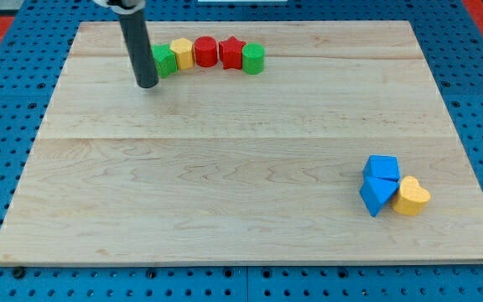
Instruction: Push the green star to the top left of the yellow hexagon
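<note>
The green star (165, 60) sits near the view's top, at the left end of a row of blocks, partly hidden by my rod. The yellow hexagon (182, 53) touches it on its right. My tip (147, 84) rests on the board just left of and slightly below the green star, close to it or touching it.
The row continues right with a red cylinder (205, 51), a red star (231, 53) and a green cylinder (253, 59). At the view's lower right stand a blue block (382, 168), a blue triangle (376, 196) and a yellow heart (412, 197). The wooden board (225, 184) lies on a blue pegboard.
</note>
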Available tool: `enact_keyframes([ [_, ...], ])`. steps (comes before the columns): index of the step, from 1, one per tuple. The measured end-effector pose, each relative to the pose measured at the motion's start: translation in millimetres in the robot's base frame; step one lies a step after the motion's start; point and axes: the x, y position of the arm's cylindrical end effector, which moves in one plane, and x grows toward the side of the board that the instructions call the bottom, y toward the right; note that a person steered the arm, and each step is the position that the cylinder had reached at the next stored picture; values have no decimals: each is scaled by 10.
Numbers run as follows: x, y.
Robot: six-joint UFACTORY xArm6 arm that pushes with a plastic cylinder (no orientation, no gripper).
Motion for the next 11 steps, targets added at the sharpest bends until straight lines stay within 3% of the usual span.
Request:
enact_keyframes([
  [3, -407, -238],
  [4, -369, -394],
  [5, 49, -354],
  [7, -2, 96],
  [8, -77, 375],
  [10, -566, 92],
  [11, -211, 54],
])
